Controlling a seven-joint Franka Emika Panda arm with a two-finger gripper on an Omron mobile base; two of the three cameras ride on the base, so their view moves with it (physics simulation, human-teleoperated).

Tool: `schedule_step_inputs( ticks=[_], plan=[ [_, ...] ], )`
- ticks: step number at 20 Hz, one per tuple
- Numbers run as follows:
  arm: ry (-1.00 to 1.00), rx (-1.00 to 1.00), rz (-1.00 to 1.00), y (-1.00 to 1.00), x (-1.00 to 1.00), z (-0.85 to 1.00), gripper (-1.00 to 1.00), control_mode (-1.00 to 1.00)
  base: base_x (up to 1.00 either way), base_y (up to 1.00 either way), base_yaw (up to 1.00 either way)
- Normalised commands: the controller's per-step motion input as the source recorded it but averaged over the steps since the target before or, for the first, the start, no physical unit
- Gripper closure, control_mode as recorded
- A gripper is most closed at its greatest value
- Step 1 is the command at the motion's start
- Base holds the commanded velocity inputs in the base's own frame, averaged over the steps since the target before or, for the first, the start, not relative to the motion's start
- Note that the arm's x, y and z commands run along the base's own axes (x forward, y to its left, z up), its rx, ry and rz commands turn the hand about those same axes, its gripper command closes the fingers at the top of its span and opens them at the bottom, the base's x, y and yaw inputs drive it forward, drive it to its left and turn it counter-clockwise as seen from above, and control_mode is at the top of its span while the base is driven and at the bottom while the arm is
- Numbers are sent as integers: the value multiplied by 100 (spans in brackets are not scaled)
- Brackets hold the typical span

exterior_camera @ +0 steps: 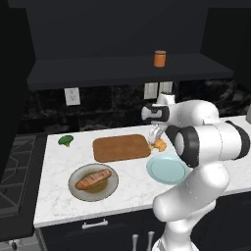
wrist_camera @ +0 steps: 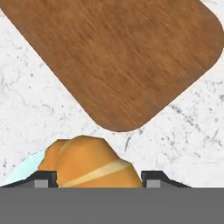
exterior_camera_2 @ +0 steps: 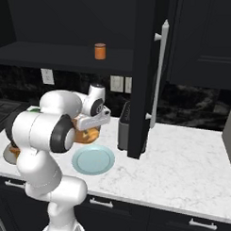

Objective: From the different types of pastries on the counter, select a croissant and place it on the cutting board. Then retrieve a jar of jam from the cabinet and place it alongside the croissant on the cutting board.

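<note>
- Black matte cabinet (exterior_camera: 122, 29) spans the far wall above the counter; its long dark shelf board (exterior_camera: 127, 71) carries the orange jar of jam (exterior_camera: 160, 58), upright, toward the right end in the left base view.
- White marble-veined counter (exterior_camera: 132, 188) runs left to right, with a dark base below.
- White arm reaches from the near side over the counter's middle, wrist bent down.
- Brown wooden cutting board (exterior_camera: 121, 147) lies flat at the far middle of the counter, its surface bare.
- Round grey plate (exterior_camera: 93, 183) sits near-left of the board and holds the long brown glazed loaf (exterior_camera: 93, 179).
- Round light-blue plate (exterior_camera: 166, 169) sits near-right of the board, just apart from it.
- Claw (wrist_camera: 99, 179) is closed on the croissant (wrist_camera: 89, 164); in the hand view the dark fingertips (wrist_camera: 46, 178) press either side of the golden crescent.
- Croissant hangs off the counter, by the board's right edge, between the board and the blue plate; hand view shows the board's rounded corner just beyond it.
- Small green broccoli floret (exterior_camera: 65, 140) rests far-left on the counter, well apart from the board.
</note>
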Motion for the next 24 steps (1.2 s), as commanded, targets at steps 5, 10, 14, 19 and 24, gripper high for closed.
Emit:
schedule_step_inputs(
  ticks=[5, 10, 14, 19, 24],
  plan=[
    [-3, 0, 0, 26, 40, -2, 100, -100, 0, 0, 0],
    [-13, 0, 1, 25, 2, -10, 100, -100, 0, 0, 0],
    [-19, 0, 2, 24, 17, -30, 100, -100, 0, 0, 0],
    [-20, -1, 3, 15, 33, -47, 100, -100, 0, 0, 0],
    [-11, 0, 3, 1, 36, -10, -100, -100, 0, 0, 0]
  ],
)
